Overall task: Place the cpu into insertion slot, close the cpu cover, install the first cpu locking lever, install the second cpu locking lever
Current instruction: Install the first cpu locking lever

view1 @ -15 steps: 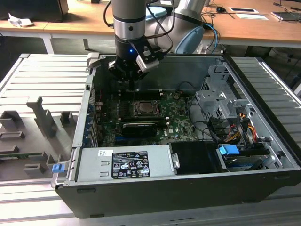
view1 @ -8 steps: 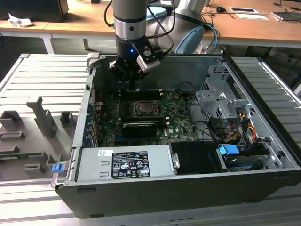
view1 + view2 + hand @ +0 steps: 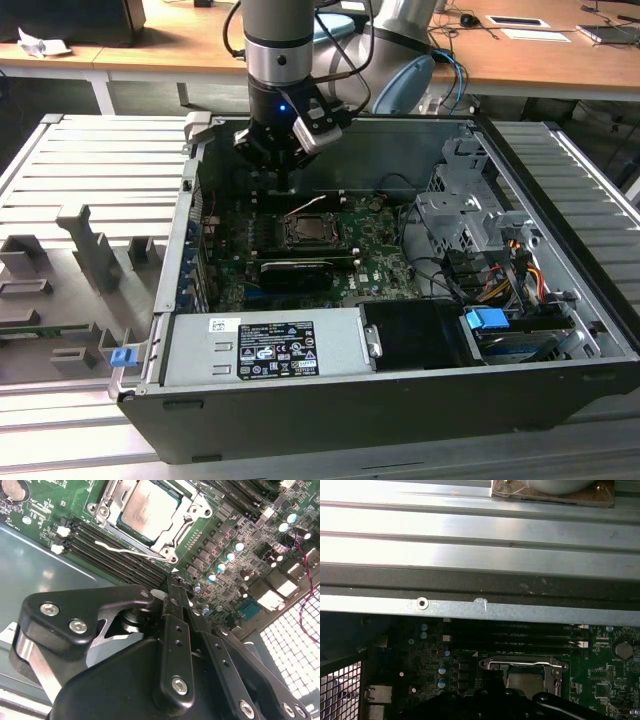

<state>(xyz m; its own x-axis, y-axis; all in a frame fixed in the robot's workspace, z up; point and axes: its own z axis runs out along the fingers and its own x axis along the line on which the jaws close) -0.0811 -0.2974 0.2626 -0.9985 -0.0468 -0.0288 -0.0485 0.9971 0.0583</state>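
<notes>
The cpu [image 3: 150,507], a silvery square chip, lies in the socket on the green motherboard, also seen in the exterior view [image 3: 303,232] and the first wrist view [image 3: 524,681]. The cpu cover [image 3: 167,540] lies flat around it like a metal frame. A thin wire locking lever [image 3: 127,551] stands loose beside the socket, raised at a slant in the exterior view [image 3: 305,207]. My gripper [image 3: 173,582] hangs above the memory slots just behind the socket [image 3: 287,185]. Its fingers [image 3: 172,630] are shut together with nothing visible between them.
Black memory slots [image 3: 115,550] run between socket and case wall [image 3: 480,607]. A power supply [image 3: 265,345] sits at the case front, a drive cage [image 3: 470,220] and cables on the exterior view's right. A grey fixture tray [image 3: 80,270] lies outside the case.
</notes>
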